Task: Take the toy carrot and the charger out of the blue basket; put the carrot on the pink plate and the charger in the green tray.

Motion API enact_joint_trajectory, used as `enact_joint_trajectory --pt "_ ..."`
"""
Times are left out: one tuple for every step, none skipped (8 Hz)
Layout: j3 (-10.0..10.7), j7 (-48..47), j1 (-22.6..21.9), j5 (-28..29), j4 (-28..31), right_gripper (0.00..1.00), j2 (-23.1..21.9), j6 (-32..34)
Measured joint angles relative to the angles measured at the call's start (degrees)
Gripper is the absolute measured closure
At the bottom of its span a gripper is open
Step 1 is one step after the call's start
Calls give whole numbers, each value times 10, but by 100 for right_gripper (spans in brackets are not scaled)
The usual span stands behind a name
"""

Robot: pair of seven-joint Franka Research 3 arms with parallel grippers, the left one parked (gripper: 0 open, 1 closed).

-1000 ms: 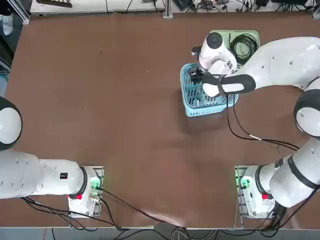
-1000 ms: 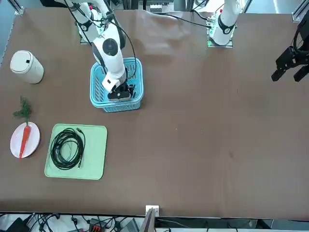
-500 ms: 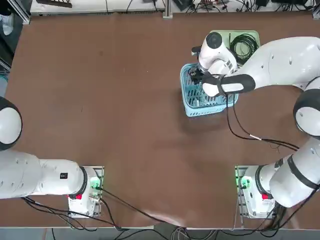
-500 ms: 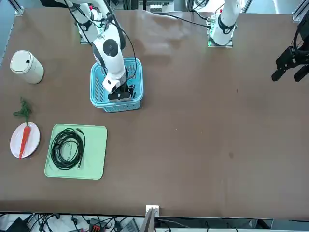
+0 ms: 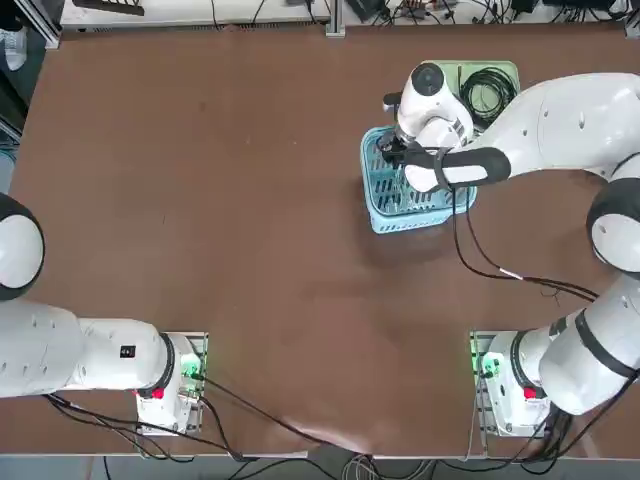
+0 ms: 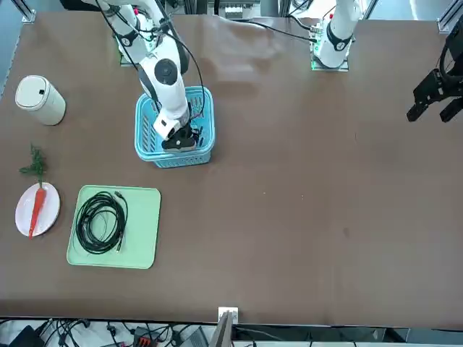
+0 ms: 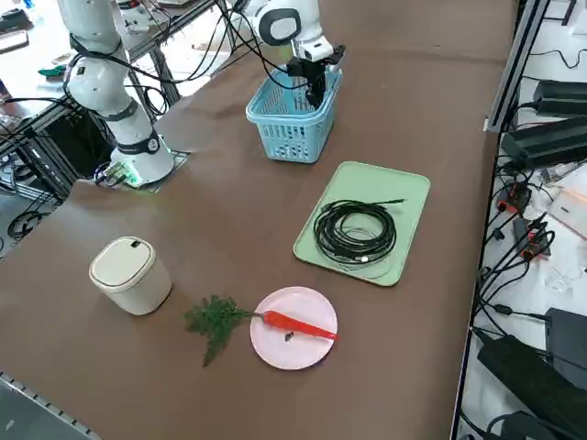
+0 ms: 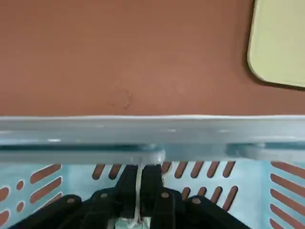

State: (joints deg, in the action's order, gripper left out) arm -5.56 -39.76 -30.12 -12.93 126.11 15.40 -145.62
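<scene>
Carrot (image 7: 299,324)'s already on the pink plate (image 7: 277,356), so charger step rn: R gripper (image 8: 139,188)'s clamped on the white charger cable (image 8: 138,193) inside the blue basket (image 8: 81,179) around it, next move's prob straight up, then over to the green tray (image 7: 413,194) nearby.

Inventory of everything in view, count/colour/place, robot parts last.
Table: one, brown, under everything listed
Blue basket: one, light blue, below the right gripper
Green tray: one, pale green, beyond basket
Black cable: one coil, on tray
Pink plate: one, right of tray
Toy carrot: one, red-orange, green leaves, across plate
Canister: one, white, right of basket
Charger cable: one, white, between fingers
Bench electronics: several, mostly black, beyond table
Right gripper: one, black, at basket, shut on charger cable
</scene>
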Motion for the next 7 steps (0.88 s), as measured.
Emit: enact_joint_trajectory --pt "0 0 0 0 -3 97 -3 11" --pt "0 0 0 0 -6 97 -10 28" --pt "0 -2 0 0 -9 97 -24 53" --pt "0 -3 0 0 -10 97 -43 78" --pt "0 -3 0 0 -11 97 -64 102" --pt "0 -3 0 0 -10 97 -85 124" --pt "-1 -3 -1 0 -10 97 -102 144"
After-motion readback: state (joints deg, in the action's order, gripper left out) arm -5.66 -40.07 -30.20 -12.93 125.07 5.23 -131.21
